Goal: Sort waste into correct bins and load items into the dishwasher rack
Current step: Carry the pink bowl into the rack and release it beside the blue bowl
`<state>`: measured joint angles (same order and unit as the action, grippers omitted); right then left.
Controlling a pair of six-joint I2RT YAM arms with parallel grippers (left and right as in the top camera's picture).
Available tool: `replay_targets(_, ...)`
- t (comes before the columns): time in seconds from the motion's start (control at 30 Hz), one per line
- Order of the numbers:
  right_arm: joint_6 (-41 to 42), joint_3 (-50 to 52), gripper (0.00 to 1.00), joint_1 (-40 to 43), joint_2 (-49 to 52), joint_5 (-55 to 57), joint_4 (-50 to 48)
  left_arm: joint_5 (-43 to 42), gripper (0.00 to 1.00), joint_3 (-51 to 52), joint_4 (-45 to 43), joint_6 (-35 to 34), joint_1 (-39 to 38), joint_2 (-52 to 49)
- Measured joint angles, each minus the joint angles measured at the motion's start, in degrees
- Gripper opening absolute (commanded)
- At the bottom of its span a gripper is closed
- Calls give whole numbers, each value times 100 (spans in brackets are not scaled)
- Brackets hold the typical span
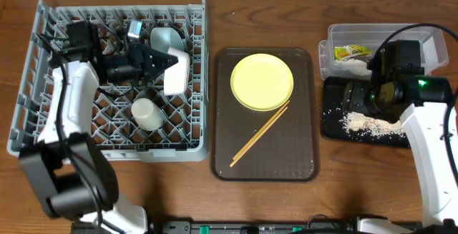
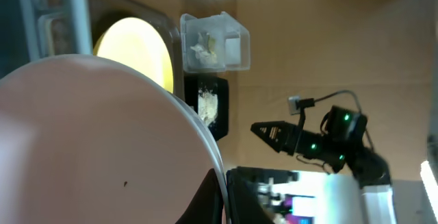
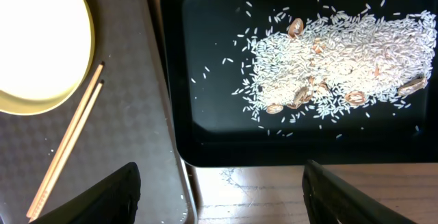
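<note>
The dishwasher rack (image 1: 107, 130) sits at the left end of the wooden counter (image 1: 358, 184). The left gripper (image 1: 163, 59) hangs over its far half, clenched on the rim of the white bowl (image 1: 177, 75). In the left wrist view the bowl's pale wall fills the left side, and its edge runs between the dark fingers at the bottom. The light-blue bowl (image 1: 164, 39) lies in the rack just behind the white bowl. The small white cup (image 1: 145, 113) stands among the pegs nearer the front.

The brown tray (image 1: 300, 141) lies just beside the rack, to its right. It carries the yellow plate (image 1: 262, 81) at its far end. The 2 chopsticks (image 1: 260, 134) lie side by side on a slant, their upper ends touching the plate's rim.

At the far right, the clear tub (image 1: 411, 35) holds the green-and-yellow snack wrapper (image 1: 351, 51) and the white tissue (image 1: 356, 64). The print on the wrapper is too small to read. The black tray (image 1: 330, 112) in front of the tub holds the rice scraps (image 3: 328, 59), with a few brown bits mixed in. The right gripper (image 3: 222, 179) hovers over the tray, its fingers spread wide and grasping nothing.
</note>
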<state>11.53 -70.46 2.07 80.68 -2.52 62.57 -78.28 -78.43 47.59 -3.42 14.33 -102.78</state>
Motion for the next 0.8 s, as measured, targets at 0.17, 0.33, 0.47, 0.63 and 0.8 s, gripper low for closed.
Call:
replay_targets(0.17,0,0,74,0,0,0,0,-85,6,0,-2,-87,186,-389)
replay_targets(0.33,0,0,73,0,0,0,0,-125,6,0,-4,-111,411,-557)
replay_targets(0.47,0,0,74,0,0,0,0,-70,9,0,-4,-116,520,-612)
replay_targets(0.63,0,0,74,0,0,0,0,389,30,0,-2,-140,675,-625)
replay_targets(0.8,0,0,74,0,0,0,0,1145,67,22,2,-107,841,-680)
